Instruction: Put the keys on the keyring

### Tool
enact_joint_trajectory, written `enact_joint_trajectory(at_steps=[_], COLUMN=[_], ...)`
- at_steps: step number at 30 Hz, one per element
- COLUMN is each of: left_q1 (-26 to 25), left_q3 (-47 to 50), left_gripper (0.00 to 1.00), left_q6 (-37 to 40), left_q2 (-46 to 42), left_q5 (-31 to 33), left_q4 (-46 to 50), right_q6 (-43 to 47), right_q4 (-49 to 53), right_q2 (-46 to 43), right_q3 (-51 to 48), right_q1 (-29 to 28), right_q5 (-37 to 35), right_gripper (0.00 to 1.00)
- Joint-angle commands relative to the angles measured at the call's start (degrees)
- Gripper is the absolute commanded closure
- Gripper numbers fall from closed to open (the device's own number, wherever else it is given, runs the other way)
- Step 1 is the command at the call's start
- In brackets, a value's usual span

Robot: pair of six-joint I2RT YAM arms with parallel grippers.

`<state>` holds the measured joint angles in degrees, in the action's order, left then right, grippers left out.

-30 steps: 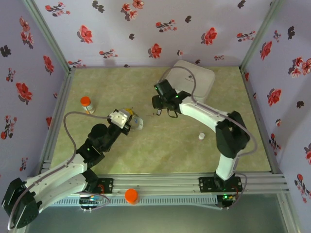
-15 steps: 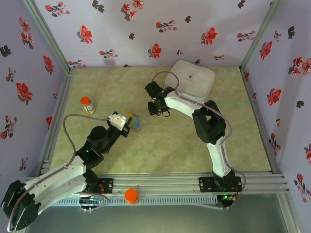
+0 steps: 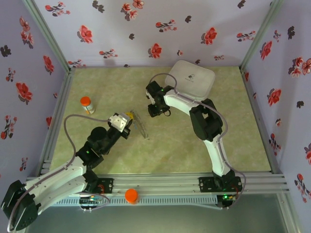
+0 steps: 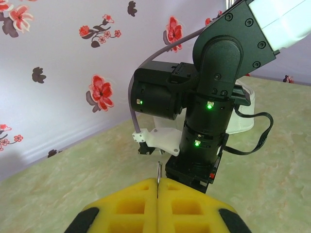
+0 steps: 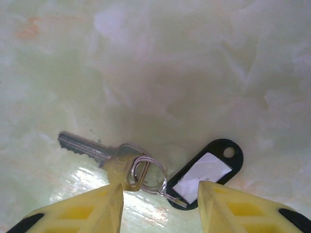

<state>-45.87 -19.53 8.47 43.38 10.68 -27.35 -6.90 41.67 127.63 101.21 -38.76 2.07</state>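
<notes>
The left claw (image 4: 158, 188) was clamped shut on the keyring (image 3: 141, 127), held edge-on. Beyond, the right claw (image 5: 160, 194) stood half open, empty, over the key (image 5: 97, 151) lying flat on the worktop (image 5: 146, 58); closing risked catching the black tag (image 5: 204, 174) instead.

Keyring (image 3: 140, 126): large, thin, silver-grey wire hoop. From above it shows nearly edge-on, as a slim slanted sliver left of the table's middle. One end of it is pinched in the closed yellow pads of the left gripper (image 3: 129, 116). In the left wrist view, a thin metal edge pokes up from the seam between those pads.

Key (image 5: 92, 150): small, silver metal, with a toothed blade pointing left and a rounded head. It lies flat on the pale green marbled tabletop (image 5: 194, 73). A small wire split ring (image 5: 150, 175) passes through the head. A black oval plastic tag (image 5: 206, 174) with a white insert hangs from that ring, lying flat just right of the key.
</notes>
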Motion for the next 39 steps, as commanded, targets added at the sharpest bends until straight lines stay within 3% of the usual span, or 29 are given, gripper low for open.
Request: enact_joint_trajectory(at_steps=[1, 15, 27, 39], left_q1=[0.34, 0.33, 0.34, 0.34], left_q3=[0.11, -0.07, -0.01, 0.00], left_gripper=[1.00, 1.00, 1.00, 1.00], left_q6=[0.07, 0.24, 0.45, 0.66], left_q2=[-0.57, -0.48, -0.23, -0.20], left_q5=[-0.67, -1.11, -1.30, -1.69], left_q4=[-2.84, -2.39, -2.65, -2.53], right_q6=[1.97, 2.59, 3.38, 3.38], right_q4=[2.68, 3.23, 4.46, 4.63], right_q2=[1.08, 0.33, 0.26, 0.68], right_q3=[1.67, 0.63, 0.64, 0.84], right_q1=[0.36, 0.36, 0.36, 0.36], right_q5=[2.74, 3.54, 1.54, 1.45], right_gripper=[0.57, 0.74, 0.76, 0.88])
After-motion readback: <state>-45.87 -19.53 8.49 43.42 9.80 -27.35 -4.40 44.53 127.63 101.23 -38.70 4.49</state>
